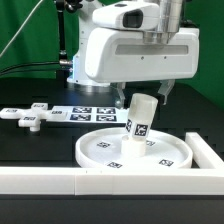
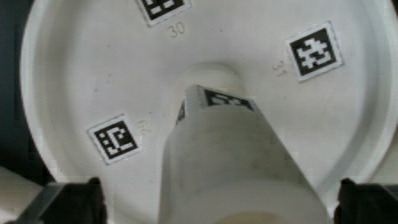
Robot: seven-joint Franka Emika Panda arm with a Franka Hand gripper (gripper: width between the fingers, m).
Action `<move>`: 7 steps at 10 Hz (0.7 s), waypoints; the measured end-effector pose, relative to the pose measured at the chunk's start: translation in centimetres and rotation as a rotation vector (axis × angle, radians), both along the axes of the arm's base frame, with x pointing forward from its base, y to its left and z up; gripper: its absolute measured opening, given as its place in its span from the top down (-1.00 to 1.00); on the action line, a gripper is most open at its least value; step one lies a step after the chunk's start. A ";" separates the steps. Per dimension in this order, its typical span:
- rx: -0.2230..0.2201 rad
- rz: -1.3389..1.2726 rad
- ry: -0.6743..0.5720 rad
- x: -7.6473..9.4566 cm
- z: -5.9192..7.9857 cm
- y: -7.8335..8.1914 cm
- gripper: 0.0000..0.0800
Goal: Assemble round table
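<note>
black table [image 1: 30,140] fills the exterior view, with a green background behind and a white border wall [image 1: 100,182] along the near edge and the exterior view's right. the round disc [image 1: 175,152] lies rim up in the corner of this wall, just beside it. the short post [image 1: 140,118] stands in the middle of the disc, a little tilted. the gripper [image 1: 147,98] hangs over the top of the post, its fingers spread wide on both sides and pinching nothing. the cross-shaped piece [image 1: 28,118] lies alone at the exterior view's left, and the marker board [image 1: 85,112] lies between it and the disc.

wrist view: the camera looks down along the post [image 2: 222,150] to the disc [image 2: 89,70]. the dark fingertips [image 2: 75,202] stand apart at either side of the post.

i judge the task about half done — the post is set on the disc, though i cannot tell if it is fully seated, and the cross-shaped piece is not yet fitted. room looks open upward and toward the cross-shaped piece, while the wall leaves little room on the near side and the exterior view's right.
</note>
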State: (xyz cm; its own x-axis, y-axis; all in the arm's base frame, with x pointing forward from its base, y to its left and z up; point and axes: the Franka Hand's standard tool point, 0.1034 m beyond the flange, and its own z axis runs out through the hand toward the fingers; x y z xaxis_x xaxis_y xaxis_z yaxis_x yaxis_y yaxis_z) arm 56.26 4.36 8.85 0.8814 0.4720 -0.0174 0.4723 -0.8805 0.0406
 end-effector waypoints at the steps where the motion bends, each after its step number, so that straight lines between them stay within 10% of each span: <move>1: 0.000 0.007 0.002 0.1 -0.1 -0.1 -0.62; 3: 0.000 0.007 0.002 0.1 -0.1 -0.1 -0.01; 7: 0.001 -0.013 0.001 0.1 -0.1 -0.1 -0.01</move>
State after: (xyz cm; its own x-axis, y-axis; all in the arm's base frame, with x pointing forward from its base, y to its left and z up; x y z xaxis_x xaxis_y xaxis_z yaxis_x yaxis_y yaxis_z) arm 56.37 4.25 8.74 0.8875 0.4604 -0.0180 0.4608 -0.8866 0.0393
